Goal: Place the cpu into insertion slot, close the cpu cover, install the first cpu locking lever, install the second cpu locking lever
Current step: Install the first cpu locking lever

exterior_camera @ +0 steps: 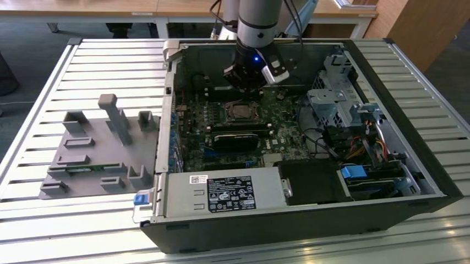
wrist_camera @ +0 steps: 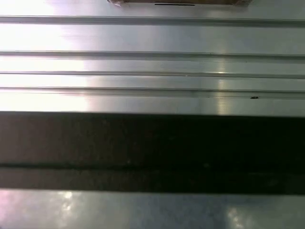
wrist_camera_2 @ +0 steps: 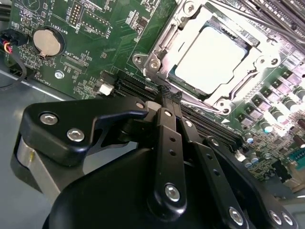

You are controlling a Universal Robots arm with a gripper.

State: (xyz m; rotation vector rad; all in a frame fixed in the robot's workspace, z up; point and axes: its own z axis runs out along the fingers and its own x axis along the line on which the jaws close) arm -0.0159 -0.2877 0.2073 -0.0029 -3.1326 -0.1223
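Note:
The cpu [wrist_camera_2: 213, 56] lies flat in the insertion slot on the green motherboard, its silver top glaring under the light. The cpu cover [wrist_camera_2: 259, 62] lies down around it as a metal frame, with the chip showing through its window. A thin locking lever [wrist_camera_2: 164, 42] runs along one side of the socket. My gripper [wrist_camera_2: 169, 94] hangs just off the socket's edge over the black slots, fingers [wrist_camera_2: 166, 129] pressed together with nothing between them. In the exterior view the gripper [exterior_camera: 248, 87] hovers inside the open computer case just behind the socket [exterior_camera: 240, 111].
The case walls [exterior_camera: 170, 99] surround the board. A drive cage [exterior_camera: 334, 104] and cables stand at the exterior view's right, and a power supply [exterior_camera: 224, 192] is at the front. A grey fixture plate [exterior_camera: 103, 148] lies on the slatted table [wrist_camera: 152, 43] at the left. A coin battery [wrist_camera_2: 47, 42] sits on the board.

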